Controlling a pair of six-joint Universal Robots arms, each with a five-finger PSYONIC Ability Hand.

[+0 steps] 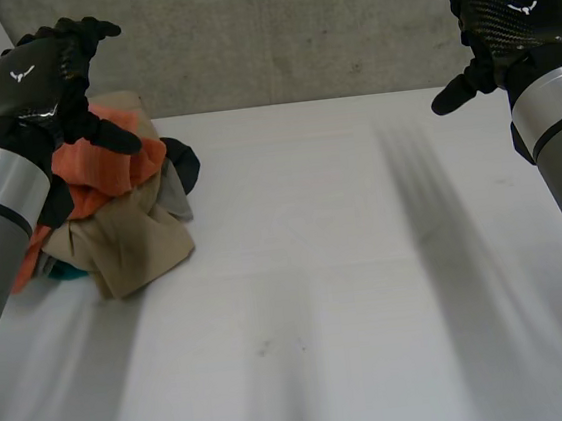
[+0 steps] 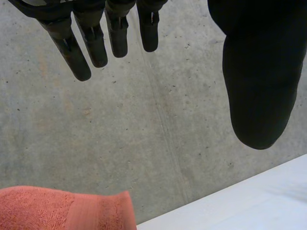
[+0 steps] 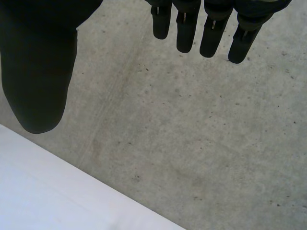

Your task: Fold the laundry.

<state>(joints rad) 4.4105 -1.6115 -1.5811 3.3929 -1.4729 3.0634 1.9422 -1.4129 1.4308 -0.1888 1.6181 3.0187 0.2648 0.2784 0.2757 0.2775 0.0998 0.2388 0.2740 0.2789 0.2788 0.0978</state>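
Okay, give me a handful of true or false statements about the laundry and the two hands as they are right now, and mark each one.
1. The laundry pile sits on the table on the left arm's side. True.
2. The left hand is gripping the orange towel. False: its fingers are straight and hold nothing.
3. The right hand is open and empty. True.
4. A neatly folded cloth lies in the middle of the table. False: the cloths are all bunched in one crumpled pile.
5. A tan cloth lies at the front of the pile, below the orange towel. True.
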